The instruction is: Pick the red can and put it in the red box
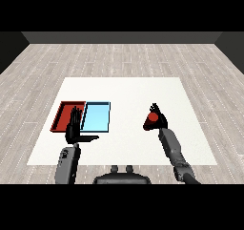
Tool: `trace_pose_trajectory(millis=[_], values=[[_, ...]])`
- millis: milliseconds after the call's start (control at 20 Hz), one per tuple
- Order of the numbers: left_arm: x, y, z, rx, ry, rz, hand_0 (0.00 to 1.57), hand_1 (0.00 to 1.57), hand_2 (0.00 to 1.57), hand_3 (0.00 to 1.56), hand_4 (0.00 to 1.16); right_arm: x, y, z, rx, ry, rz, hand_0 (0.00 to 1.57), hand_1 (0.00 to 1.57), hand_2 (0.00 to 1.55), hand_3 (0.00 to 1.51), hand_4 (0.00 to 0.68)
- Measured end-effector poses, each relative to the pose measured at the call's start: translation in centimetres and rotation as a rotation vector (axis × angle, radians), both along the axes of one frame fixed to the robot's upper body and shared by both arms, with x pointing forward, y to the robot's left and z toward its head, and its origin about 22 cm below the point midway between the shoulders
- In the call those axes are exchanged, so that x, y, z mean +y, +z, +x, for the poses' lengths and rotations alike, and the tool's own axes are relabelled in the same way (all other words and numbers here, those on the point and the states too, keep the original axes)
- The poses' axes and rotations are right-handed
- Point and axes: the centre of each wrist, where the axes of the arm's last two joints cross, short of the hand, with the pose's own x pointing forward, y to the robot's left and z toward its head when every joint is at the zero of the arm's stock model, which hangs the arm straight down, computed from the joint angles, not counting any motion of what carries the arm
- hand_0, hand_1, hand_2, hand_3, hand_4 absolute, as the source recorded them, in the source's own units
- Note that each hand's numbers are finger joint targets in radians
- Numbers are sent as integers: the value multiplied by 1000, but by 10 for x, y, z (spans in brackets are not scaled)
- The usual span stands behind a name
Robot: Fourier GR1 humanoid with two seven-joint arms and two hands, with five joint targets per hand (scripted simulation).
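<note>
My right hand (157,119) is open beside the red can (152,120); the red tray (61,115) lies well left, beside my open left hand (74,129).

— Where is the red can (152,120) sitting?

— It is sitting on the right side of the white table, well apart from both trays, with open black fingers reaching past it. Only part of its red body is showing.

— And the red tray (62,115)?

— It is lying flat at the left, shallow and dark-rimmed, touching the light blue tray beside it.
</note>
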Motion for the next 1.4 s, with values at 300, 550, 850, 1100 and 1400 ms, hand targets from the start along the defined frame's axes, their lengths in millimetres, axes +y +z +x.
trace_pose_trajectory(millis=[300,550,850,1100,1400], values=[[7,1,0,-1,2,-2,0,0,0,0,0,8,-2,9,14,11,8,0,0,0,0,0],[12,3,4,-5,5,5,0,0,0,0,0,12,-5,11,28,10,-20,0,0,0,0,0],[10,-1,-2,-1,7,7,0,0,0,0,0,19,-12,7,57,-89,-85,1462,1462,1459,1423,611],[6,-2,1,-3,-1,3,0,0,0,0,0,24,-8,15,67,-145,-143,1467,1467,1450,1400,595],[7,3,3,5,-1,5,0,0,0,0,0,27,-1,14,43,-156,-193,1467,1467,1441,1378,598]])
